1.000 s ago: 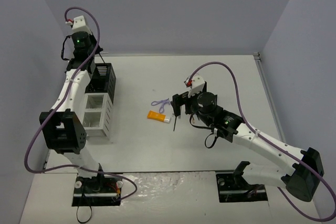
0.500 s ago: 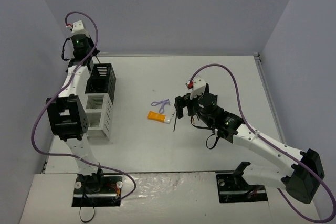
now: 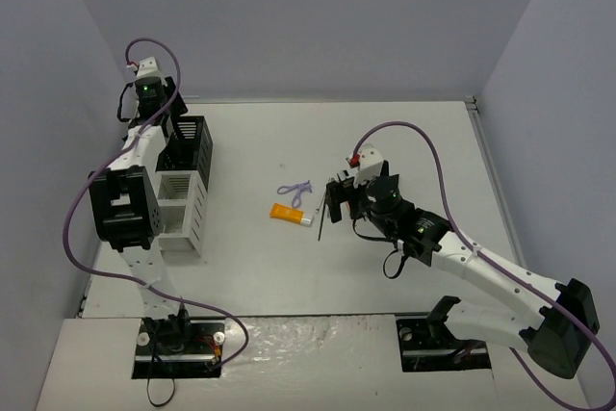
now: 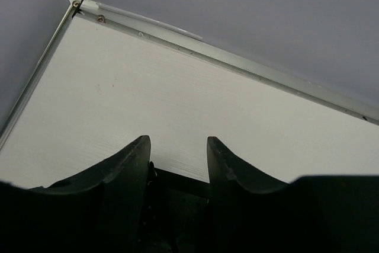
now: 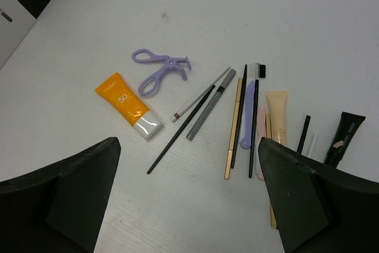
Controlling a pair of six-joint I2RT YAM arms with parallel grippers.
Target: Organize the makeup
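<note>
Nearest to me, the right fingers point(image 5: 77, 188) hang spread as wide as they go, with nothing between them, well above the makeup that lies loose on the white table point(image 5: 308, 22). The step in hand seems to be choosing one piece and lifting it. I would begin with a piece that has free space around it: the orange plastic tube with the white cap point(image 5: 121, 105) lies alone at the left of the group, and the purple looped scissor-like tool point(image 5: 159, 70) is just beyond it, apart from the rest. The thin black brush point(image 5: 180, 137), the checkered pencil point(image 5: 211, 105) and the gold pencil point(image 5: 233, 128) lie close together, some touching, so the fingers should come down straight, across the length of only one stick, or a neighbour may be caught or rolled away. At the right end lie a beige tube point(image 5: 276, 114) and a black tube point(image 5: 346, 134). On the orange tube I can read "50"; the small word above it is too small for me, and the pale mark on the black tube also. Farther, at the left, stands the black-and-white compartment rack point(image 3: 183, 190), and over its far end the left fingers point(image 4: 127, 170) are partly apart and hold nothing.
</note>
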